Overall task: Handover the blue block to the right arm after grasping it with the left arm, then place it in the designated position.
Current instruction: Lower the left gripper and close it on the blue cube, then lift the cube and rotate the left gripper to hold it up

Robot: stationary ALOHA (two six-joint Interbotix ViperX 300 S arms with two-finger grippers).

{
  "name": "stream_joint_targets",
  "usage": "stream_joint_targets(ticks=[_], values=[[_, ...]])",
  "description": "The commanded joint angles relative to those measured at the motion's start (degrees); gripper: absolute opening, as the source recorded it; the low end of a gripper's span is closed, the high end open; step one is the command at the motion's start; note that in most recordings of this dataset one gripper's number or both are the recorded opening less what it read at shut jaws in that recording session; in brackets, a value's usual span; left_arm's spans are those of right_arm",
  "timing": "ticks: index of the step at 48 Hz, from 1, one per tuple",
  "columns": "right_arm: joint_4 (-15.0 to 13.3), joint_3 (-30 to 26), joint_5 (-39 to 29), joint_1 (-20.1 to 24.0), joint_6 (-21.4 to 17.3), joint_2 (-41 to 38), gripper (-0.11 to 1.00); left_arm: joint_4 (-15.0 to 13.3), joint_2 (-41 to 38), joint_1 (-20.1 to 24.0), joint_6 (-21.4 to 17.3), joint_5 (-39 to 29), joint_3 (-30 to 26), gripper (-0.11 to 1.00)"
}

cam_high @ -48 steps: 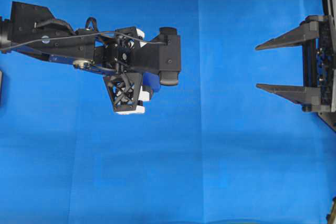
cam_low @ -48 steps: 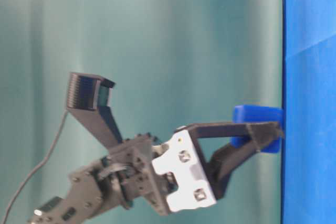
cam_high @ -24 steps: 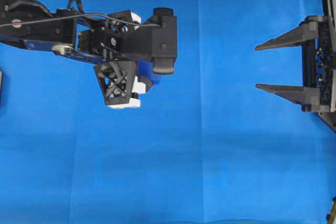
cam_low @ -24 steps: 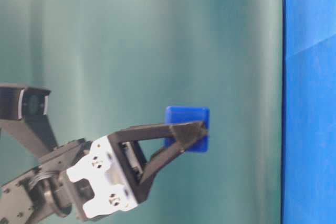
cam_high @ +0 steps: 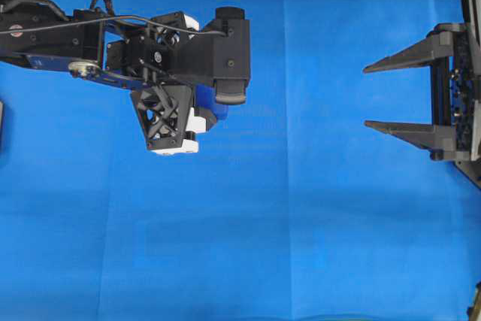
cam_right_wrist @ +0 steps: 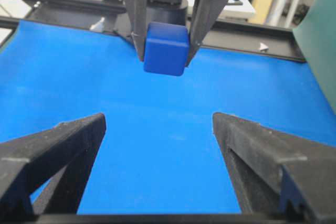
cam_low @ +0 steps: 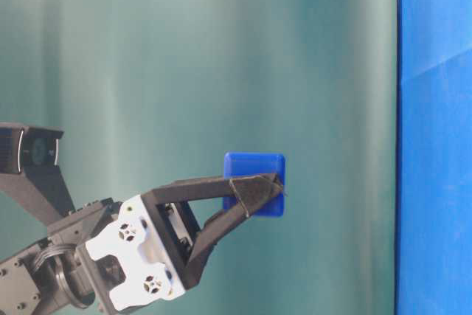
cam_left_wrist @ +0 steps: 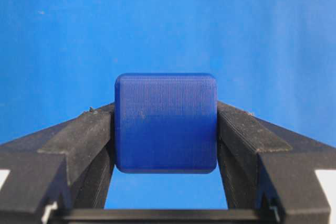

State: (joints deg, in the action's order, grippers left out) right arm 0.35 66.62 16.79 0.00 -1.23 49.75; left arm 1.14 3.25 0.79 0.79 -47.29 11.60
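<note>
Right now the left arm [cam_high: 90, 35] has the blue block [cam_low: 254, 184] clamped between the tips of its jaws, one fingertip [cam_left_wrist: 89, 135] pressed to each side. Block and left gripper [cam_right_wrist: 166, 40] hang in the air, clear of the blue cloth [cam_high: 301, 223] covering the worktop. Over by the opposite edge, the right gripper [cam_high: 368, 97] faces it from well apart, jaws spread wide and holding nothing.
</note>
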Motion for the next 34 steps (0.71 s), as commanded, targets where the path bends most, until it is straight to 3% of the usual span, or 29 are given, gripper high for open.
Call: stream_joint_targets(ticks=[1,34], values=[[0.00,-1.67,0.53,0.00,0.09,-0.26,0.98,0.26,1.67,-0.09,-0.09,0.26,-1.14,0.49],[0.00,-1.85,0.53,0.00,0.09,-0.26,0.98,0.35,2.29,0.00,-0.09,1.49,-0.26,0.49]])
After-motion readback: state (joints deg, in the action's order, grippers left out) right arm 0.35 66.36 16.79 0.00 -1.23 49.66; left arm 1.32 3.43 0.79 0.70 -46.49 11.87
